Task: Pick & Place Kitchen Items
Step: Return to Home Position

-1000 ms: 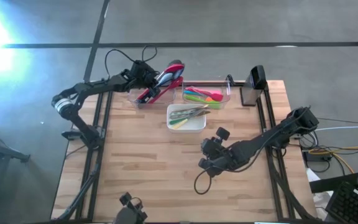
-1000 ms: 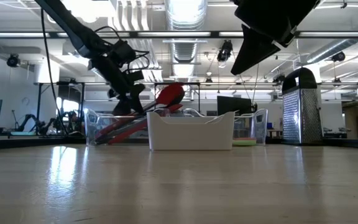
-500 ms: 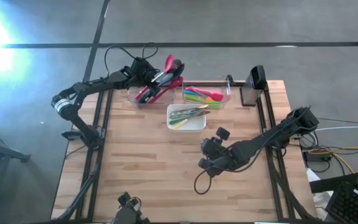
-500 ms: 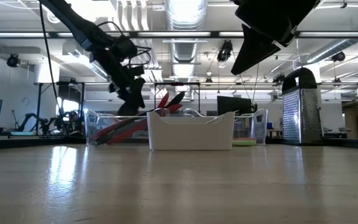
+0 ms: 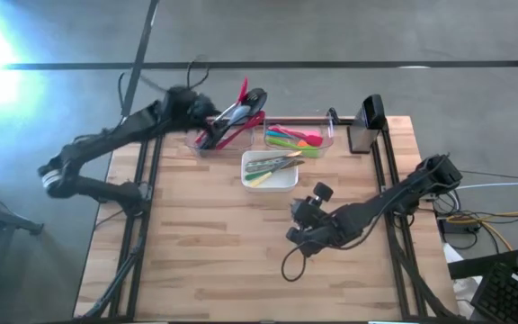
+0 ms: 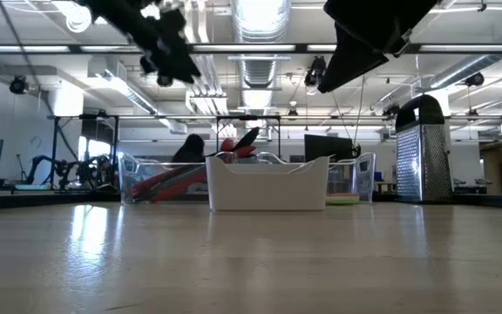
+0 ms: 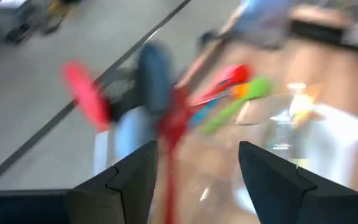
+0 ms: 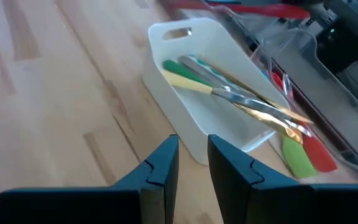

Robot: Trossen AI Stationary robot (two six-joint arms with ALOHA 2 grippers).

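Done: red and black utensils [image 5: 232,121] lie in the clear bin [image 5: 207,144], below the left gripper [image 5: 207,106].
Left jaws: wide, empty.
Right gripper [image 5: 300,227]: over bare counter [image 5: 205,243], jaws narrow, empty.
Left: nothing loose visible on counter; sorting looks nearly complete.

No legible txt, labels or nos. anywhere.

Two dark, slim jointed arms trail looping black cables; each hand [image 8: 191,171] has two black angular fingers (matte plastic).
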